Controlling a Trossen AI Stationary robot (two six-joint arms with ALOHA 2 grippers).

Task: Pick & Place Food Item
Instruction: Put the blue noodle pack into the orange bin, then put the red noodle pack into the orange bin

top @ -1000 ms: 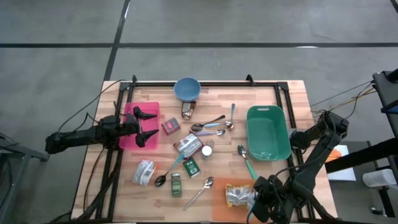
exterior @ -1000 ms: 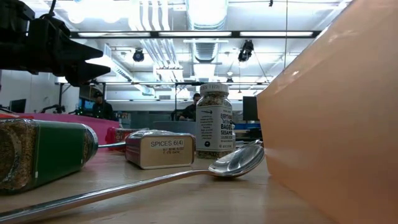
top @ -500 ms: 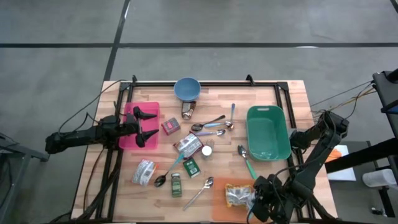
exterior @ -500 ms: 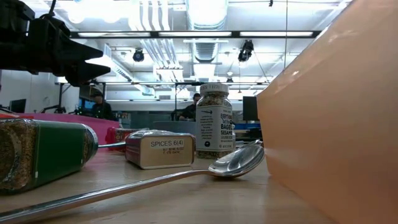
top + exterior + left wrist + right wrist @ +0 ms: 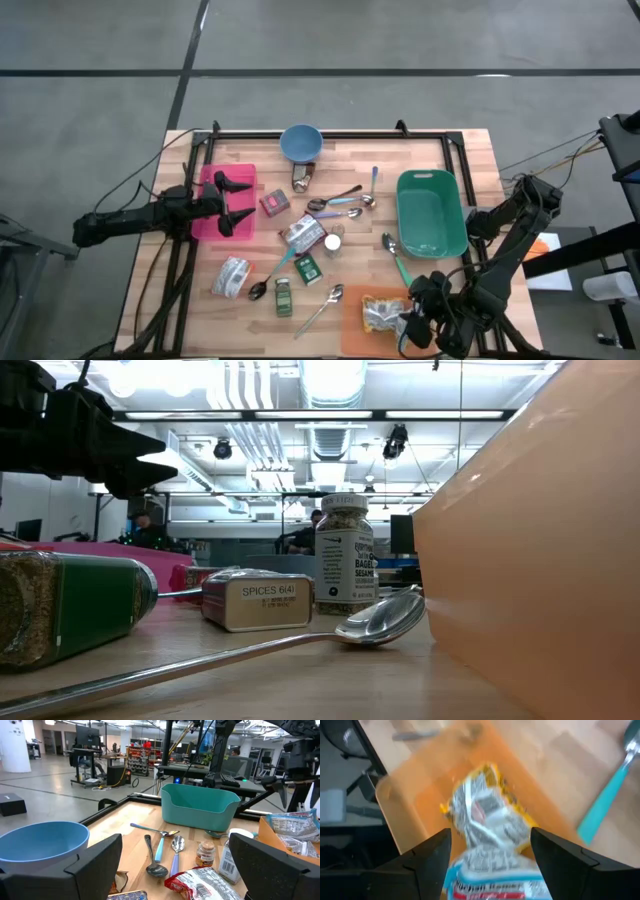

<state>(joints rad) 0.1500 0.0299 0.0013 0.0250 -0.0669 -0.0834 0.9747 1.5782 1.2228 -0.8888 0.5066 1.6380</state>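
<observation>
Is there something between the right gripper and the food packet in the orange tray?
Nothing visible. The right gripper is directly at the food packet, its open fingers on either side, and the packet lies in the orange tray.

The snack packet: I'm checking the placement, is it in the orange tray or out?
In. The snack packet lies inside the orange tray, with the right pincer open over it.

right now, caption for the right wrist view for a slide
Right end effector open over the snack packet in the orange bin.
</observation>
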